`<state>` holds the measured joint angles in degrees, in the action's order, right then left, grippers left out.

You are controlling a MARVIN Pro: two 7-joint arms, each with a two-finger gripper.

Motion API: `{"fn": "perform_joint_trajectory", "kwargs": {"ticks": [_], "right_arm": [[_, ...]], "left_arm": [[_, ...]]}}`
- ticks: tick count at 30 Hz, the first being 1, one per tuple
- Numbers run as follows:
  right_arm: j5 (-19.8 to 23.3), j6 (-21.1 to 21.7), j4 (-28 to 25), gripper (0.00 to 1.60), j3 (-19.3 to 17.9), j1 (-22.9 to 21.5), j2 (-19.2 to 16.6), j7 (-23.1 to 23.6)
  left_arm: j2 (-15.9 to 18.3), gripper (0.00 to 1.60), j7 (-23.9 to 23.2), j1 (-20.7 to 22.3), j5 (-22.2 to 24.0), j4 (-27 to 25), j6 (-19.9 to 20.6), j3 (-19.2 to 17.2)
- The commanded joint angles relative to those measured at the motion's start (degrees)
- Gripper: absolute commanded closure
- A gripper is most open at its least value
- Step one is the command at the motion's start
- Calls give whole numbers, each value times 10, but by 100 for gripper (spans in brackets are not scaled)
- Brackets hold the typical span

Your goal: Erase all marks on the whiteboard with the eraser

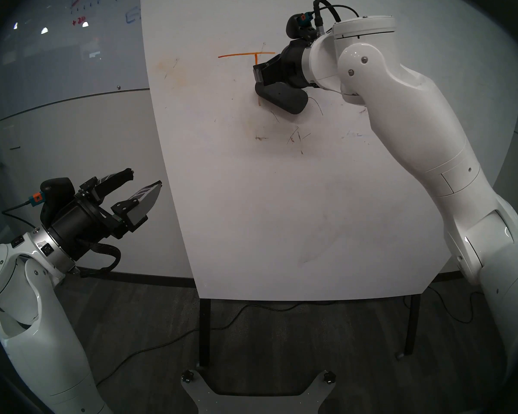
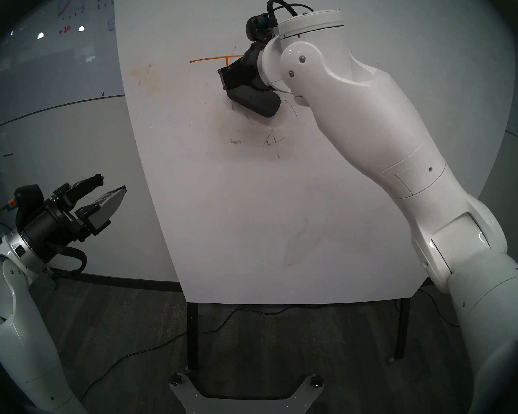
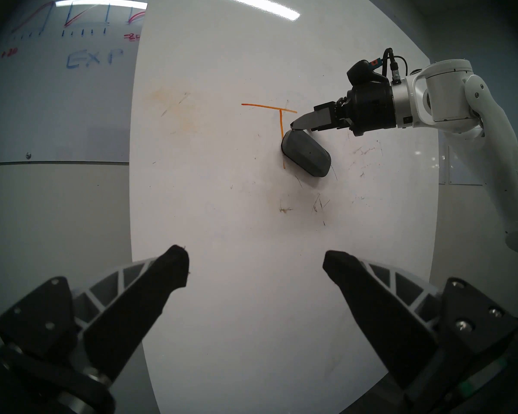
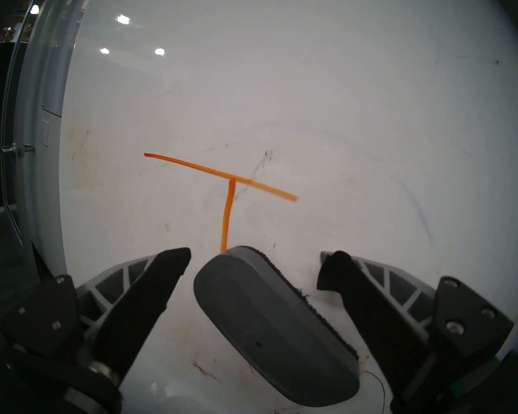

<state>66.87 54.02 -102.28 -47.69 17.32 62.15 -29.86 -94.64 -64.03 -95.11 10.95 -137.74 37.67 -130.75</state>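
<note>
The whiteboard (image 1: 281, 210) stands upright on dark legs (image 1: 204, 329), with a greyish glass board (image 1: 72, 46) bearing graph drawings behind its left edge. On the white panel an orange "T" (image 4: 226, 192) remains, along with faint dark scribbles (image 1: 295, 137) and pale orange smudges (image 1: 174, 72).

The eraser (image 4: 269, 320), a dark grey oblong with a tiny centre dot, lies flat against the whiteboard, tilted, its upper end covering the lower part of the T's stem. The right pincer (image 4: 253, 264) points at the board with its 2 fingers (image 4: 150, 285) spread wide to either side of the eraser's upper end; gaps show on both sides, so it is released, not grasping.

The left pincer (image 3: 256, 264) hangs apart from the board's lower left, spread open and empty.
</note>
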Motion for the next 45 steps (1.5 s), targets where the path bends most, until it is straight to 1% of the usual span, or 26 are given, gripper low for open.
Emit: {"fn": "perform_joint_trajectory", "kwargs": {"ticks": [1, 5, 10, 16, 19, 22, 28, 35, 45], "right_arm": [[63, 10, -32, 0, -65, 23, -23, -9], [87, 10, -56, 0, -84, 38, -41, -21], [102, 10, -81, 0, -101, 61, -67, -41], [116, 10, -104, 0, -119, 94, -98, -58], [114, 10, -121, 0, -119, 111, -113, -64], [121, 10, -134, 0, -124, 128, -120, -71], [126, 4, -142, 0, -137, 155, -136, -90], [115, -9, -171, 0, -141, 183, -158, -84], [107, -20, -194, 0, -141, 195, -157, -77]], "left_arm": [[1, 0, 0, 0, 1, -7, 0, 0], [1, 0, 0, 0, 1, -7, 0, 0], [1, 0, 0, 0, 1, -7, 0, 0], [1, 0, 0, 0, 1, -7, 0, 0], [1, 0, 0, 0, 1, -7, 0, 0], [1, 0, 0, 0, 1, -7, 0, 0], [1, 0, 0, 0, 1, -7, 0, 0], [1, 0, 0, 0, 2, -7, 0, 0], [1, 0, 0, 0, 2, -7, 0, 0]]}}
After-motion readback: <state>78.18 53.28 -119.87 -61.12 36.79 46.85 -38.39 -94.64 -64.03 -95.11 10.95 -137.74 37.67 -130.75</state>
